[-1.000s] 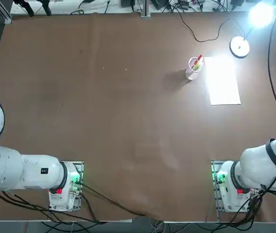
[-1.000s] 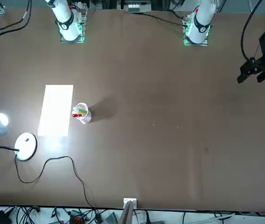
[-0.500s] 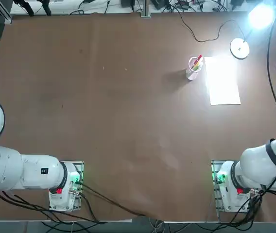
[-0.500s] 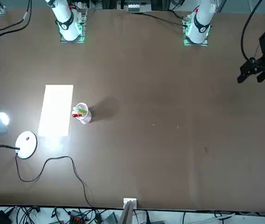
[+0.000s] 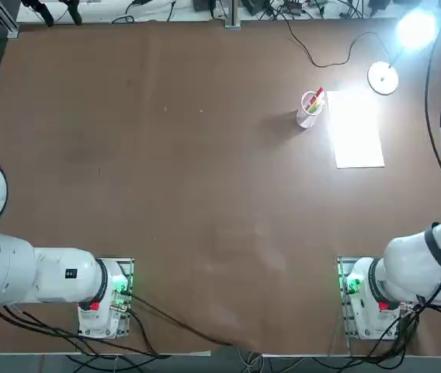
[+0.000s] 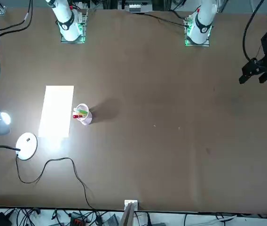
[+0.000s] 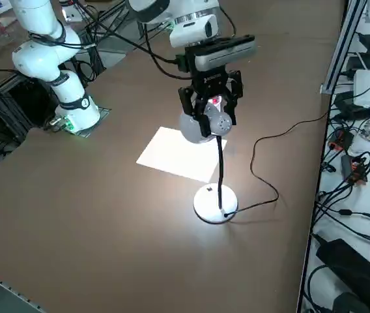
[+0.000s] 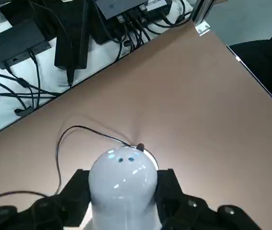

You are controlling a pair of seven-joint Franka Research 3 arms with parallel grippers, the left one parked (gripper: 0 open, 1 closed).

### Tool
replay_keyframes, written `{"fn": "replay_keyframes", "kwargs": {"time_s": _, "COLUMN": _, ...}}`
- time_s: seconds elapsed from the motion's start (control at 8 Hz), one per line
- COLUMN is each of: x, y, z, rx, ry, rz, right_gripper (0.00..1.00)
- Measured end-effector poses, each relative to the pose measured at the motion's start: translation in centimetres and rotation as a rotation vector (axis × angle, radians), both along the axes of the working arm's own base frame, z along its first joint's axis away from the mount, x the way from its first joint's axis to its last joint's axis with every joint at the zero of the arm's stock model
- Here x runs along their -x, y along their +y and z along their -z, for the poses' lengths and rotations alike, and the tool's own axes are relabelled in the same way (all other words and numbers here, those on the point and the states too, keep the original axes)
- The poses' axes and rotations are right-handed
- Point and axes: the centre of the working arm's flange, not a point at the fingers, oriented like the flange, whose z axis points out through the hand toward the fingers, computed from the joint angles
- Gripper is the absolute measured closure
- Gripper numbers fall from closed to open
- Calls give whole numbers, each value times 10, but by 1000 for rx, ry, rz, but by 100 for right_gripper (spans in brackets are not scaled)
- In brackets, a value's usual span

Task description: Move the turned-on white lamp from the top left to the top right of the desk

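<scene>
While lit (head gripper-clamped), lamp

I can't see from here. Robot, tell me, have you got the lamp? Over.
Right gripper shut on the lamp, clamped on its glowing head. Base sits on the desk at the far right corner. Paper sheet and pen cup nearby, not blocking.

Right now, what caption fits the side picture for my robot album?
The right gripper shut on the lamp, whose round base sits on the desk beside the white paper.

no readable text, labels or numbers anywhere
</scene>
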Motion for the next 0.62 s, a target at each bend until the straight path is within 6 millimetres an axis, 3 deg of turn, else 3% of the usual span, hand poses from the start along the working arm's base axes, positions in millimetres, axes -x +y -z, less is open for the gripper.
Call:
{"fn": "replay_keyframes", "kwargs": {"time_s": 0.25, "x": 4, "y": 2, "z": 1, "rx": -3, "ry": 26, "rz": 4, "right_gripper": 27}}
{"fn": "replay_keyframes", "kwargs": {"time_s": 0.5, "x": 7, "y": 4, "z": 5, "rx": -5, "ry": 49, "rz": 6, "right_gripper": 21}}
{"fn": "replay_keyframes", "kwargs": {"time_s": 0.62, "x": 8, "y": 4, "z": 6, "rx": -5, "ry": 51, "rz": 8, "right_gripper": 12}}
